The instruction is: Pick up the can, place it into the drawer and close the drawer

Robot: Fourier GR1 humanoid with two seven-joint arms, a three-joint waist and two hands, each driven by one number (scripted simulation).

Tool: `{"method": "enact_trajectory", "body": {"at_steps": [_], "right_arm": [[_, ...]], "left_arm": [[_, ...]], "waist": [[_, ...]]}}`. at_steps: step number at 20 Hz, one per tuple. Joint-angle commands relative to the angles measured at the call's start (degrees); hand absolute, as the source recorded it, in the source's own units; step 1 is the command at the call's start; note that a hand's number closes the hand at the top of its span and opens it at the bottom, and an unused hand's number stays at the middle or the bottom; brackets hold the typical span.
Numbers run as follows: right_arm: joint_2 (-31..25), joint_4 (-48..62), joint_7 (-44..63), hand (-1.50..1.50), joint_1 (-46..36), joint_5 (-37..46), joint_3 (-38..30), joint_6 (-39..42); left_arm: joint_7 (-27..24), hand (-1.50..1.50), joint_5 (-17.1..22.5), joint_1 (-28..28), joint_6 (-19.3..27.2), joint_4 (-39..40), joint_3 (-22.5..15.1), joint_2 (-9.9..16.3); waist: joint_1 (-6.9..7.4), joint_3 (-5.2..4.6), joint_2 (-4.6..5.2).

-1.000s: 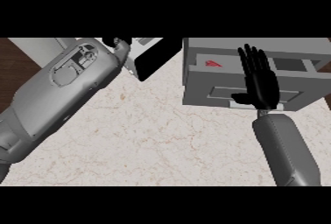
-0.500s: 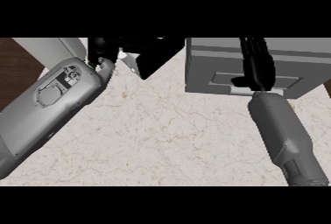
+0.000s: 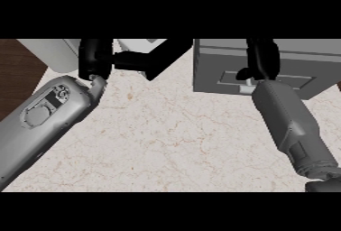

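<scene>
We looked steeply down on a pale marbled counter [image 3: 166, 144], with a strip of dark wood [image 3: 16, 67] showing at its far left. A grey drawer unit [image 3: 220, 67] stood at the far right, and its drawer front [image 3: 293, 83] sat flush with the body. Our right hand [image 3: 263, 56] rested flat against that front with its fingers straight, pointing away from us toward the far edge, so it was open and held nothing; its grey forearm [image 3: 293, 126] ran back to the near right corner. Our left hand [image 3: 96, 58] showed at the far left, above the bulky left forearm [image 3: 47, 117], beside a pale rounded object [image 3: 50, 54] at the far left edge. We could see dark fingers [image 3: 146, 58] stretching to the right toward the drawer unit, but could not tell whether that hand was open or closed. The can was nowhere visible to us.
</scene>
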Motion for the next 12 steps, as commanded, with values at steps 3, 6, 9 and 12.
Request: {"method": "enact_trajectory", "body": {"at_steps": [3, 6, 9, 12], "right_arm": [[0.11, 5.56, -1.04, -1.5, -6.03, -1.2, -2.04, -0.91], [-1.36, 6.78, 0.32, -1.5, -9.89, -1.24, -2.73, 1.51], [-0.86, 8.29, -3.26, -1.5, -8.76, -2.47, -3.61, 1.47], [0.66, 7.02, -4.73, -1.5, -10.33, -5.92, -6.59, 1.14]], "left_arm": [[0.52, -1.5, -0.43, 2.97, -1.57, -2.61, 1.35, 2.33], [1.09, -1.5, -1.96, 3.42, 0.62, -4.99, 0.03, 1.18], [-1.16, -1.5, -1.93, 6.55, -1.3, -5.7, 0.84, 2.59], [-1.11, -1.5, -2.17, 6.34, -0.56, -7.06, 1.03, 1.78]], "waist": [[0.49, 0.3, 0.55], [1.18, 0.33, 0.61], [1.23, 0.33, 0.95], [1.58, 0.42, 0.99]]}}
